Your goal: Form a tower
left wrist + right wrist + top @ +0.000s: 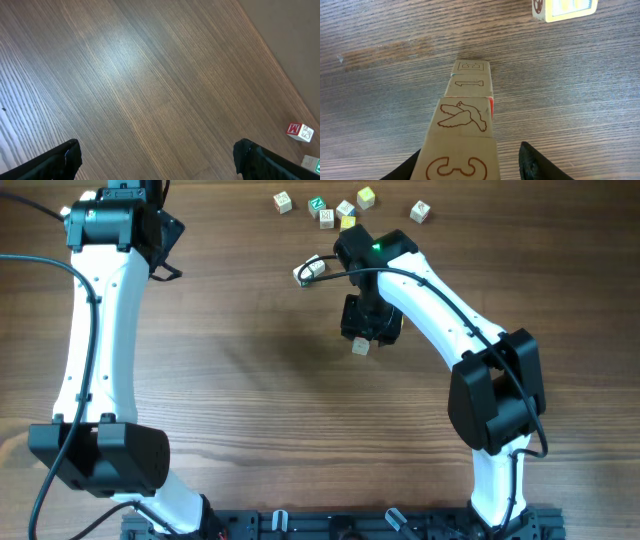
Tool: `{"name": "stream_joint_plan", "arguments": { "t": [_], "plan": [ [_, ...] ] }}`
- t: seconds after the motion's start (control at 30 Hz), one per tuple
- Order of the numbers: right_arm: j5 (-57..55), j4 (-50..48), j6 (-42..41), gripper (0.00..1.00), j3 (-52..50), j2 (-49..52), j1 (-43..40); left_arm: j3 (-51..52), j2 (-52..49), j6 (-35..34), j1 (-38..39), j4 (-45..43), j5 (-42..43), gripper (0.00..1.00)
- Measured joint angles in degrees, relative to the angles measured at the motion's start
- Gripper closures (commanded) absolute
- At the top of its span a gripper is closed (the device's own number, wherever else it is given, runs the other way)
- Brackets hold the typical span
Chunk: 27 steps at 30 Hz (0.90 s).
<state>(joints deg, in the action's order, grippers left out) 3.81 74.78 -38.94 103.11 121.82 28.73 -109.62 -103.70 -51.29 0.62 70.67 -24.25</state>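
Already the tower [465, 120] stands at least four cubes high between the fingers of the right gripper [469, 154], half-spread around the top cube [462, 162] — gripping or not, unclear. Several loose cubes [327, 216] beyond those fingertips look left to add. The left gripper [157, 145] hangs wide — only table [150, 75] between its fingers.

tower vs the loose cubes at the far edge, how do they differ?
The tower stands as one upright column, at least four cubes high; the loose cubes lie in a single scattered layer. The tower sits between the fingers of the right gripper; the loose cubes lie farther back, away from it. Both are pale wooden cubes with printed faces.
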Motion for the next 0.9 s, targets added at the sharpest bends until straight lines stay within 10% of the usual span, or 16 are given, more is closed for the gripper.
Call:
{"name": "stream_joint_plan", "arguments": {
  "t": [0.27, 0.47, 0.9],
  "plan": [
    [-0.04, -0.55, 0.0, 0.43, 0.0, 0.0, 0.0, 0.0, 0.0, 0.0, 0.0, 0.0, 0.0, 0.0],
    [-0.09, -1.95, 0.11, 0.18, 0.0, 0.0, 0.0, 0.0, 0.0, 0.0, 0.0, 0.0, 0.0, 0.0],
    [-0.44, -4.2, 0.92, 0.16, 0.0, 0.0, 0.0, 0.0, 0.0, 0.02, 0.0, 0.0, 0.0, 0.0]
  ]
}}
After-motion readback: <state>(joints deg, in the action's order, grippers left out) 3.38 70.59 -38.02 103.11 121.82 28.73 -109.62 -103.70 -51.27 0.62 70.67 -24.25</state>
